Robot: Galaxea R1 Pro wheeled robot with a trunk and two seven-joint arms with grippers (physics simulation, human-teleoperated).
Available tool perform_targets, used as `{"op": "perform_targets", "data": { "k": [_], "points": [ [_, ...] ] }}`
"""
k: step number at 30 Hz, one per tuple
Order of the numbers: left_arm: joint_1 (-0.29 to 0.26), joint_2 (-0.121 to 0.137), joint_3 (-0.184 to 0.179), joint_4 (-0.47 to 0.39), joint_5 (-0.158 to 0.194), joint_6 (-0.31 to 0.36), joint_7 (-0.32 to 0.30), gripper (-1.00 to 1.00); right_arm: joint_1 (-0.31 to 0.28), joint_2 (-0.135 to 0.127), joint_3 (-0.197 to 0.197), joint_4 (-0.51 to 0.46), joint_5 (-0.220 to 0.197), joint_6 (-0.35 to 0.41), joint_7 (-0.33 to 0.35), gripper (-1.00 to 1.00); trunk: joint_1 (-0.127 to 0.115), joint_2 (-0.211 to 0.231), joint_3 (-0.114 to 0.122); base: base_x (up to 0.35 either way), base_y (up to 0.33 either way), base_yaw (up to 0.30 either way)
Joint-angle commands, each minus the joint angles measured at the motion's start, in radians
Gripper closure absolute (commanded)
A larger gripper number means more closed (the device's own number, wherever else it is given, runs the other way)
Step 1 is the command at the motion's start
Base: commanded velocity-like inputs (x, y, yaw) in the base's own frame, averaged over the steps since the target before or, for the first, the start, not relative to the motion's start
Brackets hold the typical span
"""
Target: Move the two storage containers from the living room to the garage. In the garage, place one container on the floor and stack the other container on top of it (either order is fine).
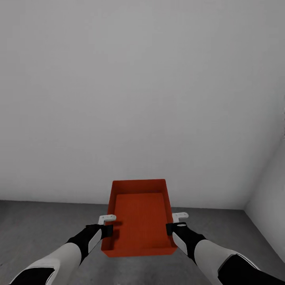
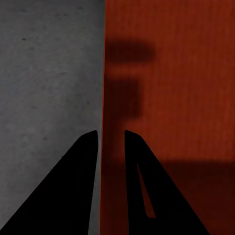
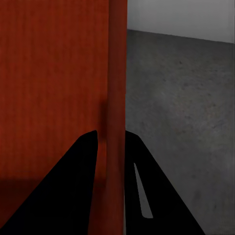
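Note:
An orange-red open-top storage container (image 1: 139, 215) hangs between my two arms, above the dark grey concrete floor (image 1: 43, 225) of the garage. My left gripper (image 1: 107, 225) is shut on its left side wall (image 2: 104, 98), one finger outside and one inside. On the opposite wall (image 3: 116, 98) my right gripper (image 1: 174, 222) is shut the same way. The bin is empty and roughly level. In both wrist views the black fingers (image 2: 83, 161) straddle the thin orange wall, with concrete beyond it.
A plain grey-white wall (image 1: 138, 99) rises straight ahead, meeting the floor just beyond the bin. A second wall (image 1: 271, 198) forms a corner at the right. Bare concrete stretches to the left and right of the bin.

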Motion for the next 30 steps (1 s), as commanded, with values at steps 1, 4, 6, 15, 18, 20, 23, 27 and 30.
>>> {"op": "perform_targets", "data": {
  "k": [1,4,6,15,18,20,23,27,30],
  "points": [
    [0.000,0.000,-0.019,-0.005,-0.024,0.006,0.011,1.00,-0.001,0.010,0.024,-0.001,-0.031,0.007,-0.005,1.00,0.004,-0.009,-0.006,0.000,0.000,-0.098],
    [0.000,0.000,-0.019,-0.005,-0.024,0.006,0.011,1.00,-0.001,0.010,0.024,-0.001,-0.031,0.007,-0.005,1.00,0.016,-0.030,-0.020,0.000,0.000,-0.098],
    [0.000,0.000,-0.019,-0.005,-0.024,0.006,0.011,1.00,-0.001,0.010,0.024,-0.001,-0.031,0.007,-0.005,1.00,0.023,-0.044,-0.029,0.000,0.000,-0.098],
    [0.000,0.000,-0.019,-0.005,-0.024,0.006,0.011,1.00,-0.001,0.010,0.026,-0.001,-0.031,0.007,-0.007,1.00,0.058,-0.107,-0.071,0.000,0.000,-0.079],
    [0.000,0.000,-0.019,-0.005,-0.024,0.006,0.011,1.00,-0.001,0.010,0.025,-0.001,-0.031,0.007,-0.007,1.00,0.069,-0.128,-0.082,0.000,0.000,-0.014],
    [0.000,0.000,-0.019,-0.005,-0.024,0.006,0.011,1.00,-0.001,0.010,0.026,-0.001,-0.031,0.007,-0.007,1.00,0.077,-0.142,-0.089,0.000,0.000,-0.005],
    [0.000,0.000,-0.019,-0.005,-0.024,0.006,0.011,1.00,-0.001,0.010,0.026,-0.001,-0.030,0.006,-0.008,1.00,0.088,-0.163,-0.100,0.000,0.000,-0.002],
    [0.000,0.000,-0.019,-0.005,-0.024,0.006,0.011,1.00,-0.001,0.010,0.025,-0.001,-0.030,0.007,-0.008,1.00,0.104,-0.191,-0.118,0.000,0.000,0.000],
    [0.000,0.000,-0.019,-0.005,-0.024,0.006,0.011,1.00,-0.001,0.010,0.025,-0.001,-0.031,0.007,-0.008,1.00,0.115,-0.212,-0.131,0.000,0.000,0.000]
  ]
}}
